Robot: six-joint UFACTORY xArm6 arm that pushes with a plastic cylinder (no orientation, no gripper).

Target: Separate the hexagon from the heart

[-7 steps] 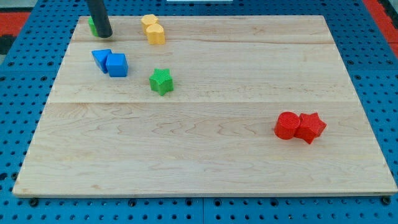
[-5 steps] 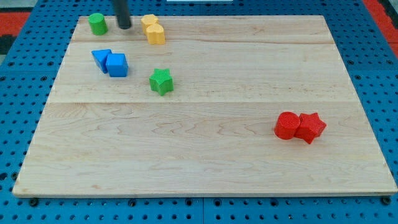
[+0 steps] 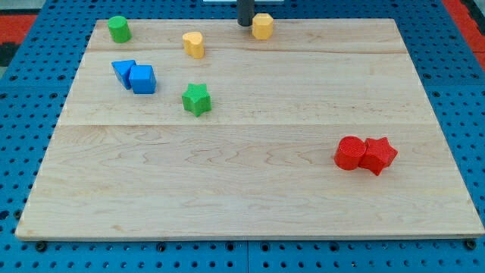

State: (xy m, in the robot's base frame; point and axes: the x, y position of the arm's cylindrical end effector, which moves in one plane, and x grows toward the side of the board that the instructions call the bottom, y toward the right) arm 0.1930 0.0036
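The yellow hexagon (image 3: 262, 26) sits at the top edge of the wooden board (image 3: 250, 197), right of the middle. My tip (image 3: 245, 23) is just left of it, touching or nearly touching. The yellow heart (image 3: 193, 44) lies well apart, down and to the left of the hexagon.
A green cylinder (image 3: 117, 29) stands at the top left. A blue triangle (image 3: 123, 70) and a blue cube (image 3: 142, 79) touch at the left. A green star (image 3: 196, 98) lies below the heart. A red cylinder (image 3: 349, 152) and a red star (image 3: 377, 155) touch at the right.
My tip swept right along the top edge, from the green cylinder past the heart. The yellow hexagon moved right with it, away from the heart. The heart shifted slightly.
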